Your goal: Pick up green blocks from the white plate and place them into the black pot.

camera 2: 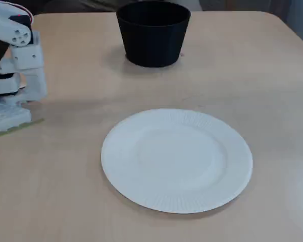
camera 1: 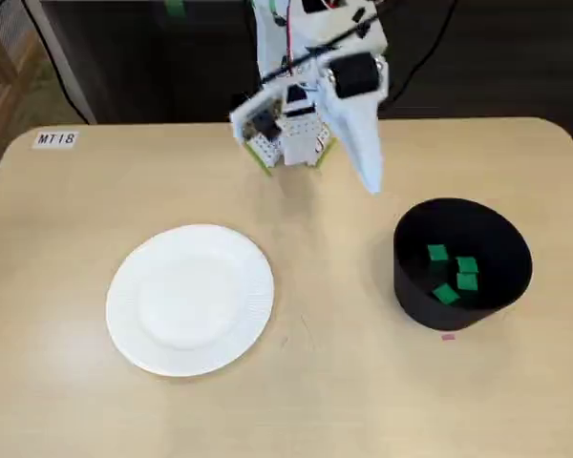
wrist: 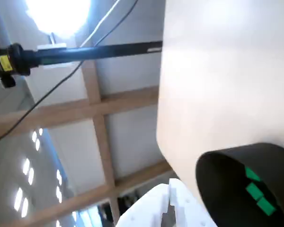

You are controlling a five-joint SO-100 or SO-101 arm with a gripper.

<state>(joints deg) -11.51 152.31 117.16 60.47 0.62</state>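
Hovering shut and empty, the gripper (camera 1: 371,184) has the black pot (camera 1: 411,286) near its tip with green blocks (camera 1: 466,267) inside, the white paper plate (camera 1: 124,324) well apart and bare: job looks finished, so next comes only a retreat.

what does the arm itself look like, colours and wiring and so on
The arm is mostly white plastic, with black motor blocks at its joints. Thin red and white cables run along the upper part. The fingers are white and taper to a narrow tip. The base has a yellow-green edge.
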